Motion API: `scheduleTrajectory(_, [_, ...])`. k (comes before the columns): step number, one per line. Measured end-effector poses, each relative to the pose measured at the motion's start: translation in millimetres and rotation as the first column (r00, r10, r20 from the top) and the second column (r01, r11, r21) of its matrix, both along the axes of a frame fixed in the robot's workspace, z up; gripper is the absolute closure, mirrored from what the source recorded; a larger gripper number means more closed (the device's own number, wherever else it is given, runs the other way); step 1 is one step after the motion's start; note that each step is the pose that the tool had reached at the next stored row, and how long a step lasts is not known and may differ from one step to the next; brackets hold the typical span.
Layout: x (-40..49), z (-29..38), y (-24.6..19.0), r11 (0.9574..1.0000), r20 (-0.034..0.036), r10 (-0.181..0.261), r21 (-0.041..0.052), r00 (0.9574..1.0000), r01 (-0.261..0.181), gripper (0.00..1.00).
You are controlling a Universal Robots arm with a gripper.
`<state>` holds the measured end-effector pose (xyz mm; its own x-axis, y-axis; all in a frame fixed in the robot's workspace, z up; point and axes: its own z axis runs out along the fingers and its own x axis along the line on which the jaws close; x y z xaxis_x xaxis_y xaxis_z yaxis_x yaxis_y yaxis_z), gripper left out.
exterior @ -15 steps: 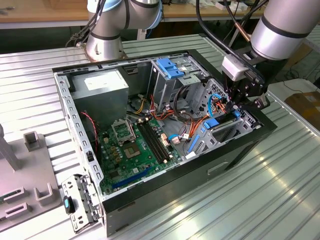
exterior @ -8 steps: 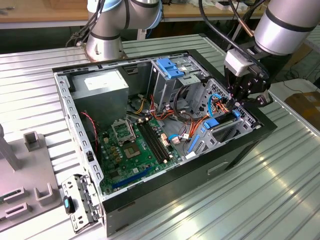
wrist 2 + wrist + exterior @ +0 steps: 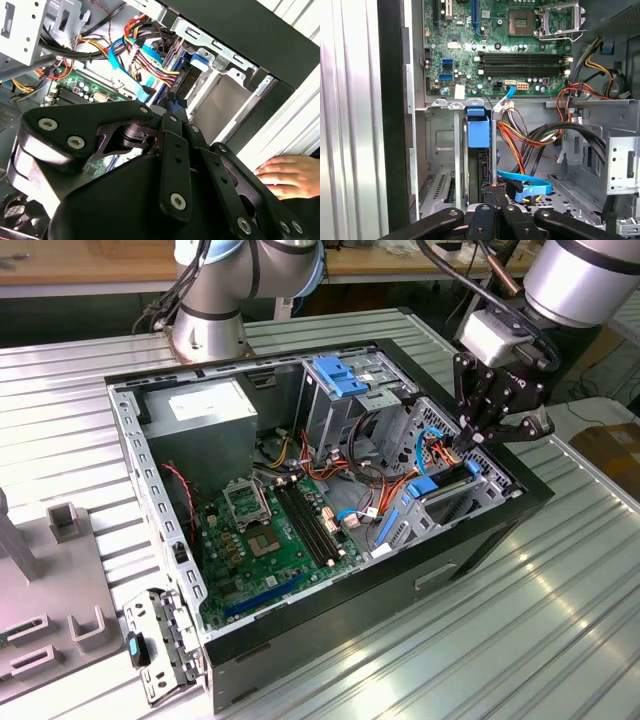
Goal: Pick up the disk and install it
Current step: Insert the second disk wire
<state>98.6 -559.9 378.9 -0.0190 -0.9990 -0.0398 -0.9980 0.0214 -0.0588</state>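
In the exterior view, the gripper (image 3: 470, 435) is reaching into the open computer case (image 3: 150, 490) at about three o'clock, over the drive bay, where the disk (image 3: 432, 487) is sitting on edge between its blue rails.

In the second wrist view, the gripper (image 3: 172, 97) is pointing at the disk (image 3: 186, 75); a person's hand (image 3: 287, 175) is resting at four o'clock.

In the first wrist view, the disk (image 3: 479, 132) is standing in the bay slot above the gripper (image 3: 494, 189), whose fingers look closed together, though I cannot tell whether they are gripping its edge.

The disk is probably stiff, dense and shock-sensitive; the rails seem the best hold.

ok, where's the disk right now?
The disk stands on edge in the drive cage at the exterior view's right of the open case, beside the orange and blue cables, with the claw right at its upper end.
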Motion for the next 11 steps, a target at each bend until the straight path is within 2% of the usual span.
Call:
scheduleTrajectory(2, [1.7,3.6,3.4,1.0000,-0.0264,0.000,-0.0001,0.9997,0.000,0.89])
scheduleTrajectory(3, [3.0,6.6,7.1,1.0000,-0.0355,-0.001,-0.0001,0.9994,0.001,0.89])
scheduleTrajectory(4, [4.0,6.7,8.7,1.0000,-0.0392,-0.001,-0.0005,0.9992,0.001,0.89])
scheduleTrajectory(7, [4.1,6.7,10.7,1.0000,-0.0405,-0.001,-0.0059,0.9992,0.001,0.89])
scheduleTrajectory(8, [4.6,6.8,13.5,0.9999,-0.0425,-0.002,-0.0164,0.9991,0.001,0.89])
scheduleTrajectory(9, [5.1,6.8,15.7,0.9997,-0.0439,-0.002,-0.0225,0.9990,0.001,0.89])
scheduleTrajectory(11, [6.2,6.8,18.1,0.9997,-0.0457,-0.002,-0.0258,0.9990,0.001,0.89])
